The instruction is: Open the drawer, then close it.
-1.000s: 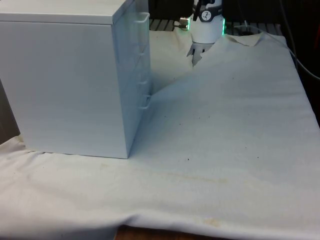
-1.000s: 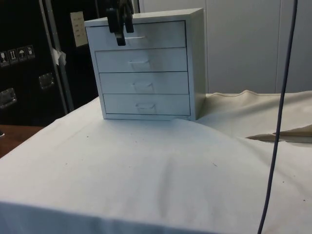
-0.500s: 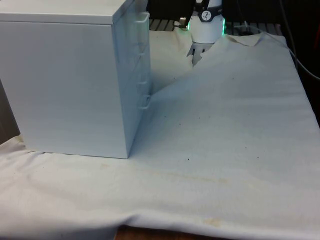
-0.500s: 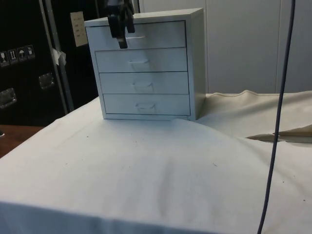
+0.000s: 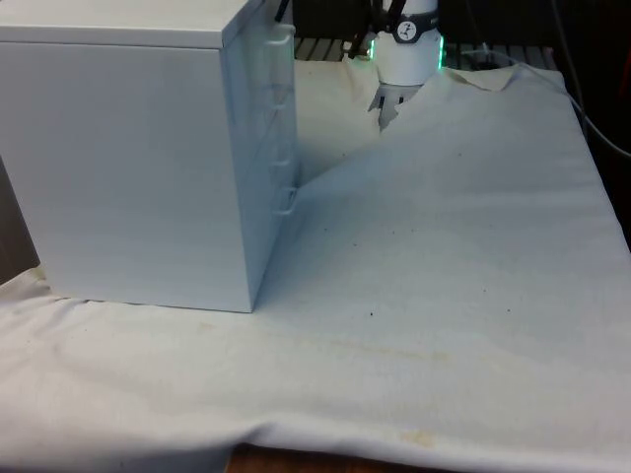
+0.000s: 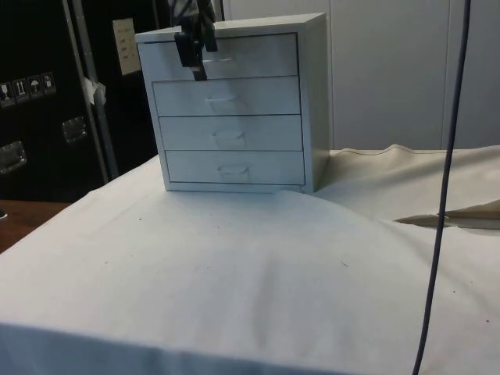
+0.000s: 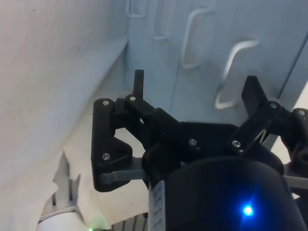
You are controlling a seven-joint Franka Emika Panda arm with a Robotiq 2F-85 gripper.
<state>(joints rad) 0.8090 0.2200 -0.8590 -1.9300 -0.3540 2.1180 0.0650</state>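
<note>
From the front, the white chest of drawers [image 5: 138,158] turns its plain side to me, so its drawer fronts show merely as a thin edge of handles down its right corner, and much of what goes on at the drawers is hidden there. From the side I can see all four drawers, every one sitting flush. The black tool [image 6: 195,53] hangs in front of the top drawer [image 6: 234,55], at the left end of its handle [image 6: 219,58]; its upper part is cut off by the picture's edge, and I cannot tell from there whether it touches the handle. In the wrist view the tool [image 7: 195,89] has its two fingers [image 7: 138,84] spread wide apart with nothing between them, and the pale loop of the top handle [image 7: 231,72] lies just beyond the fingertips.

The desk [image 5: 444,296] wears a white cloth, creased and rumpled, with a few small dark specks and a faint yellowish stain near the front edge. Dark cabinets [image 6: 47,94] stand behind the chest, and a dark cable [image 6: 441,187] hangs down at the side view's right.
</note>
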